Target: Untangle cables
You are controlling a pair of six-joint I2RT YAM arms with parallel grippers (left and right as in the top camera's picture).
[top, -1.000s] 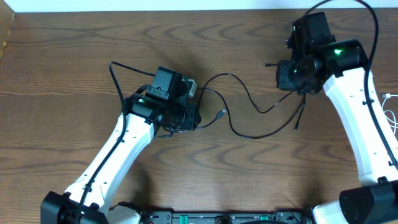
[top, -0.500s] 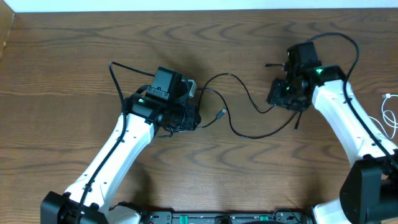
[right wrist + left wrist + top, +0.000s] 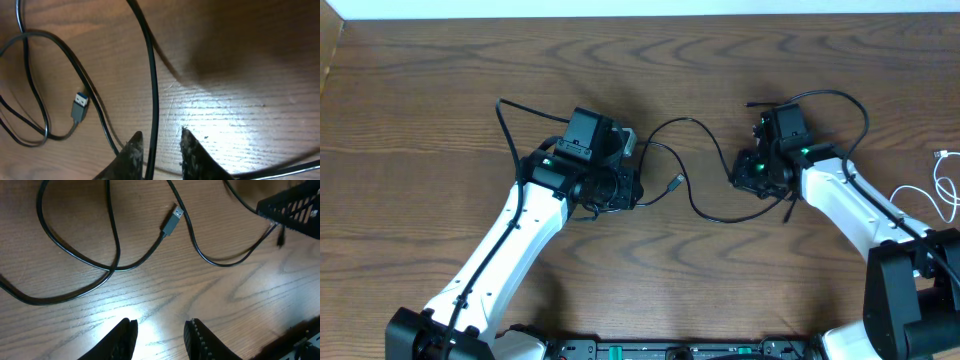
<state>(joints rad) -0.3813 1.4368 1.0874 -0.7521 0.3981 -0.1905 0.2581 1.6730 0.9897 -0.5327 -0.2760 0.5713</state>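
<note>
Right hand (image 3: 159,145) moved left, astride black cable (image 3: 151,75), well inside table (image 3: 420,100) edges

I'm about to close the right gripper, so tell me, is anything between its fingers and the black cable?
Nothing visible. The black cable runs between the open fingertips of the right gripper, arching above the table; the USB plug lies well off to one side.

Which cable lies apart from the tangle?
The white cable at the right edge, the only white one; the black cables loop together in the middle.
</note>
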